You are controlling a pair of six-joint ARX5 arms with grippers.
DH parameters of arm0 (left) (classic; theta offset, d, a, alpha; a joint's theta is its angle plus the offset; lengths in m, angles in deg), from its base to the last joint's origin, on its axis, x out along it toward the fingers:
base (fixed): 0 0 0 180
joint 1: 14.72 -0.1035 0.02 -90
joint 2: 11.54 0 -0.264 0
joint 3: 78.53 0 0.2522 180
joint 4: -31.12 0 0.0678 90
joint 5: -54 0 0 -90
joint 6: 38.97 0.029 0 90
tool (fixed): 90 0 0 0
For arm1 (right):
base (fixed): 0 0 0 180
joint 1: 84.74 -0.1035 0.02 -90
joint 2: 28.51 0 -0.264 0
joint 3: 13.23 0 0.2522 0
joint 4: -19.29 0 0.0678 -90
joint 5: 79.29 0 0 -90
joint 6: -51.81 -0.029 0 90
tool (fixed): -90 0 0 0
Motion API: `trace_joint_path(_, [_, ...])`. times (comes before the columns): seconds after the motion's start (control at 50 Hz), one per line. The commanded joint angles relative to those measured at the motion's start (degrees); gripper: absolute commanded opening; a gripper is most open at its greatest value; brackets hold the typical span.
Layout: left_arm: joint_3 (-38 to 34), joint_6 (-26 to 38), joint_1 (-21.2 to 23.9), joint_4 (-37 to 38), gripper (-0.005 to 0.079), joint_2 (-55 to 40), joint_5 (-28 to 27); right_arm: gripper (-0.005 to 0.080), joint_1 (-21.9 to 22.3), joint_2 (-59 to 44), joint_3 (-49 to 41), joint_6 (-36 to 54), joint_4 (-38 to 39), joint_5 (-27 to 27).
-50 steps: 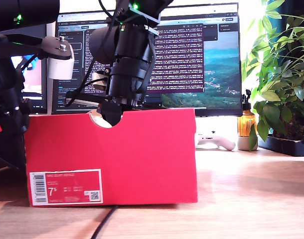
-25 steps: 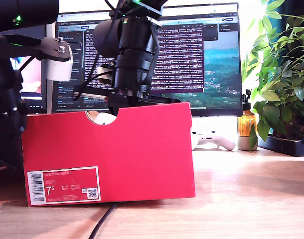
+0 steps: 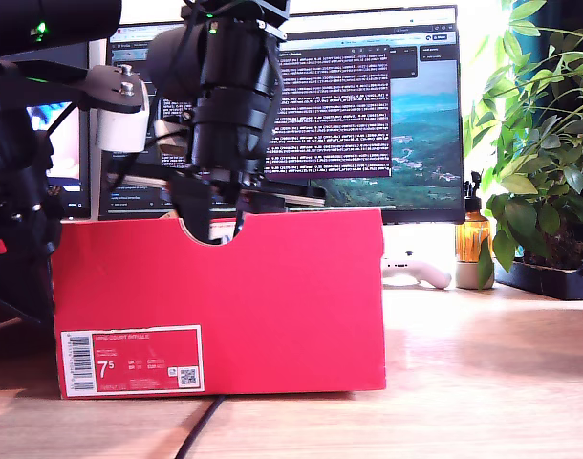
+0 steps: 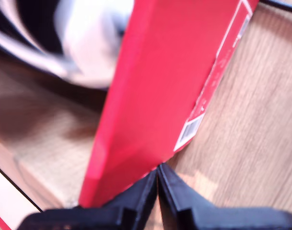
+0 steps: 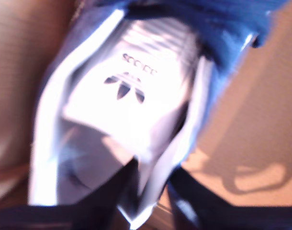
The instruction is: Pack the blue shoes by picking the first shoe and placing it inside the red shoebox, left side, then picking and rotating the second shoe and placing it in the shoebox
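Sneaker of navy-blue suede point(image 5: 131, 96) hangs pinched by its white heel in my second claw point(image 5: 153, 179) for lowering into the red cardboard shoebox point(image 3: 225, 287); my first claw point(image 4: 158, 175) sits closed, empty, outside.

You see the shoebox point(image 3: 272, 287) upright on its base, red, with a half-round notch in its top edge. A white label marked 7.5 sits low on the facing wall, toward the exterior view's left. One shoe point(image 5: 131, 96) shows blurred: blue upper, white patch bearing a trefoil logo, its white edge pinched by my second gripper point(image 5: 146, 201).
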Motion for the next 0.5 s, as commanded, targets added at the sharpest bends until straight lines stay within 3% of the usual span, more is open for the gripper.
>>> trace_joint_path(0.0, [0.11,0.07,0.24,-0.70,-0.0019,-0.61,0.00,0.0253,-0.77,1.90,2.01,0.79,1.18,-0.04])
trace_joint_path(0.48, [0.11,-0.44,0.20,-0.66,-0.0019,-0.61,-0.09,0.0394,0.04,1.90,3.74,4.66,-6.36,-0.46])
